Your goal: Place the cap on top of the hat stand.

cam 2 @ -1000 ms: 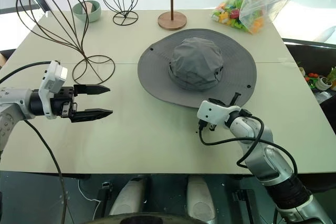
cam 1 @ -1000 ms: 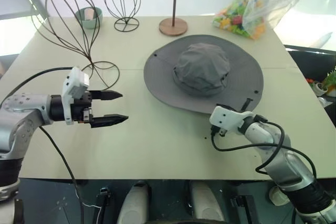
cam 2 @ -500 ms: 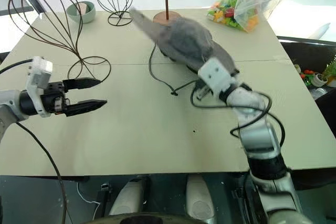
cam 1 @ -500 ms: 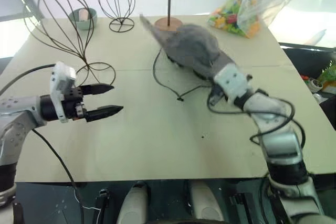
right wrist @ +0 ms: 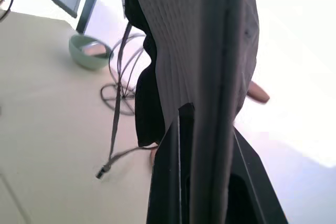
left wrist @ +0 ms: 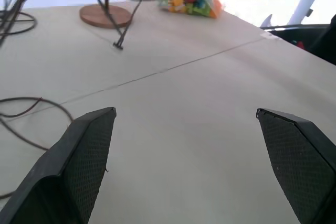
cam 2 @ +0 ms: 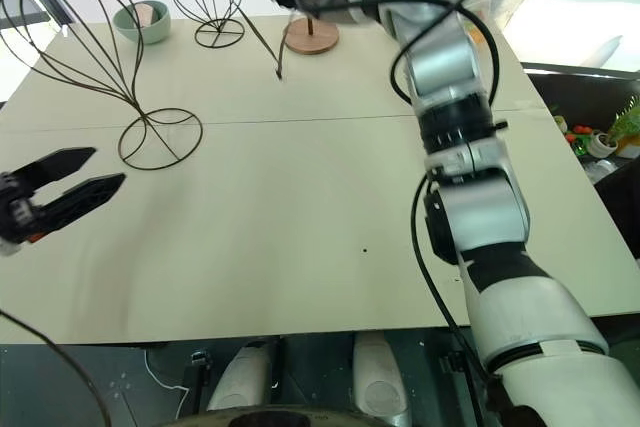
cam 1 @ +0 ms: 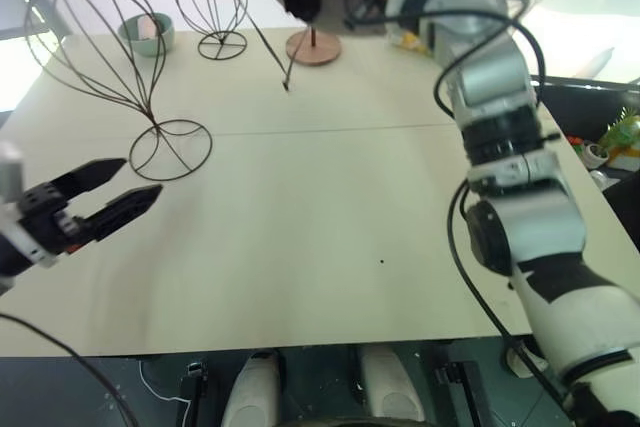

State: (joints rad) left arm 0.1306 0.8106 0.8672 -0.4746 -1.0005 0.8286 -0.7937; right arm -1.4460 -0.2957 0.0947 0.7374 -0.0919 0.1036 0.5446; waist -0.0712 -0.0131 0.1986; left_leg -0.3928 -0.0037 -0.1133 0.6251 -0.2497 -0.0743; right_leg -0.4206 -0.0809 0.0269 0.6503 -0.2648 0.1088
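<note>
The cap point(right wrist: 199, 51), pinched in the right gripper point(right wrist: 202, 129), is soft ribbed grey cloth, matt. Ahead of the left gripper point(left wrist: 186, 124), whose fingers point(left wrist: 89, 150) are textured black plastic, the table point(cam 1: 330, 207) is smooth and matt; the hat stand point(cam 1: 120, 57) is thin dark wire

No readable text, labels, brands or numbers on anything in view.
</note>
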